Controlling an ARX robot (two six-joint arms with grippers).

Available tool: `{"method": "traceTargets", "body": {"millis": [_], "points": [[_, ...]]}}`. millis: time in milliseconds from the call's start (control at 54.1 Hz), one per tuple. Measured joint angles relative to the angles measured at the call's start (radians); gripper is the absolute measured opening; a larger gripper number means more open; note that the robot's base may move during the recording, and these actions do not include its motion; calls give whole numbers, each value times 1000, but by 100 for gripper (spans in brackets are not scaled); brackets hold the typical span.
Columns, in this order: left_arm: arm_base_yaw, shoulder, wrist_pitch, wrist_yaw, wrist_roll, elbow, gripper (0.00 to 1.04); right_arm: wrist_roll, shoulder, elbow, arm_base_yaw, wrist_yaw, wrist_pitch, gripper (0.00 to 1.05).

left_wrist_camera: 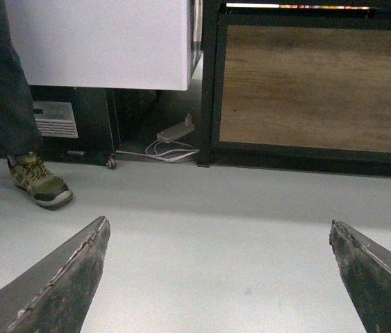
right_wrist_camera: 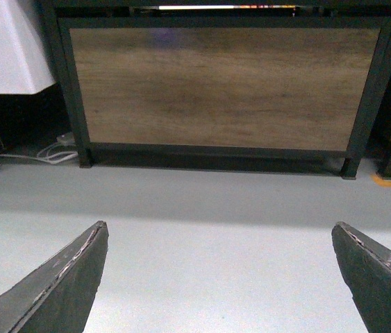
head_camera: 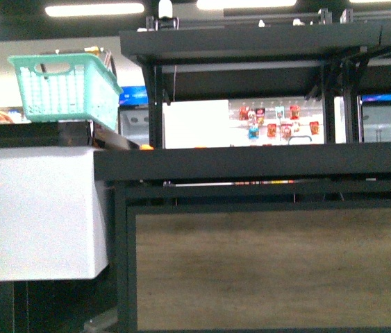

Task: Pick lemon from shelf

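Observation:
The shelf (head_camera: 251, 164) is a black metal rack with dark tray tiers and a wood panel (head_camera: 271, 267) below. It fills the front view, where neither arm shows. No lemon can be made out; a small orange spot (head_camera: 146, 147) sits at the tray's left end and I cannot tell what it is. My left gripper (left_wrist_camera: 219, 222) is open over bare grey floor, facing the shelf's lower frame (left_wrist_camera: 209, 83). Also open and empty, my right gripper (right_wrist_camera: 219, 224) points at the shelf's wood panel (right_wrist_camera: 223, 87) low down.
A teal plastic basket (head_camera: 63, 87) stands on a white counter (head_camera: 35, 208) left of the shelf. A person's shoe (left_wrist_camera: 39, 182) and leg are at that counter. A power strip with white cable (left_wrist_camera: 174, 133) lies on the floor between counter and shelf.

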Motion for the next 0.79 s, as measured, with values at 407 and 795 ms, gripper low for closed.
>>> {"method": "traceTargets", "body": {"millis": [407, 795], "points": [[0, 0, 0, 0, 0, 0, 97, 0, 0, 0, 0, 0, 0, 97], [0, 0, 0, 0, 0, 0, 97, 0, 0, 0, 0, 0, 0, 97]]}}
